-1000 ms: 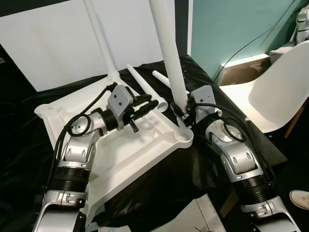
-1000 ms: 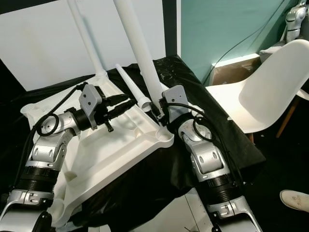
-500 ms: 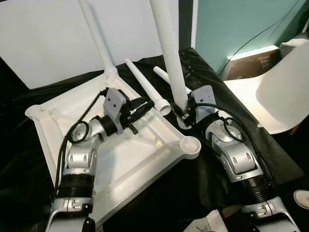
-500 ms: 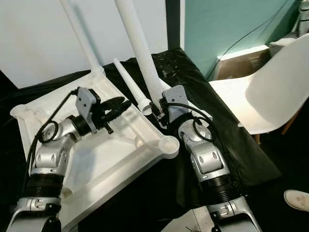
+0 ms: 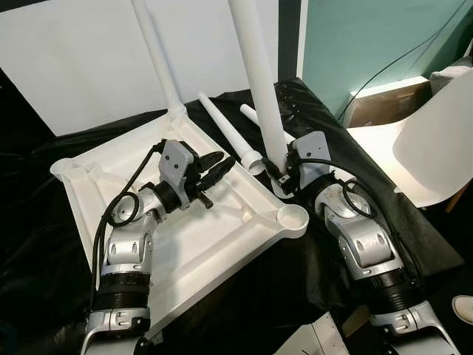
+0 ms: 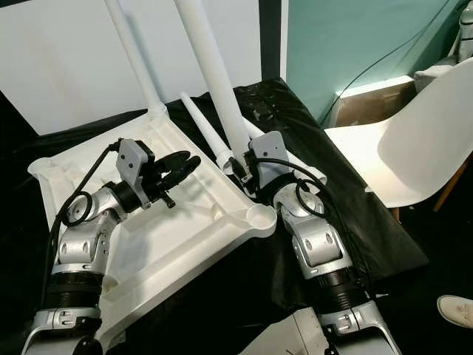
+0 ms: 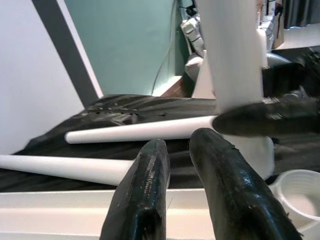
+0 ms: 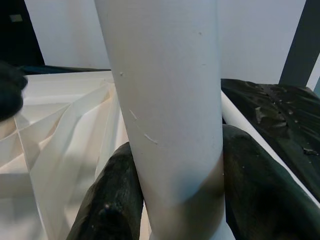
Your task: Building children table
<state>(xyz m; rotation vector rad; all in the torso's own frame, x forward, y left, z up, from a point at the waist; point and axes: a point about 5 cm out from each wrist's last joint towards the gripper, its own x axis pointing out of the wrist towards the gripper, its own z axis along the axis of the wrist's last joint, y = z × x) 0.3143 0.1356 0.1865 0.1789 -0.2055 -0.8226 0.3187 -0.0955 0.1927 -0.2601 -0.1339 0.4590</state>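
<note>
Black sheeting (image 5: 244, 296) covers the work surface, with a white wall panel (image 5: 81, 66) behind it and a teal wall (image 5: 355, 37) further right. On the sheeting lies the white tabletop (image 5: 185, 251), upside down with its ribbed underside facing up.

The right gripper (image 5: 278, 168) sits beside the tabletop's right edge, its two black fingers (image 8: 107, 200) pinching the lower end of a white table leg (image 5: 259, 81) that rises steeply from between them and tilts a little to the left. A round, open corner socket (image 5: 293, 217) lies just in front of this gripper, close to it.

The left gripper (image 5: 222, 161) hangs over the tabletop's underside, pointing toward the right gripper. Its fingers (image 7: 142, 192) are nearly pressed together, a thin gap between them, with nothing held.

Just past the left gripper's tips, two loose legs (image 5: 225, 129) lie on the sheeting near the tabletop's far edge. Further out from that gripper, another leg (image 5: 157, 55) stands upright at the far corner.

Off to the right of the right gripper stands a white chair (image 5: 436, 148), well apart.
</note>
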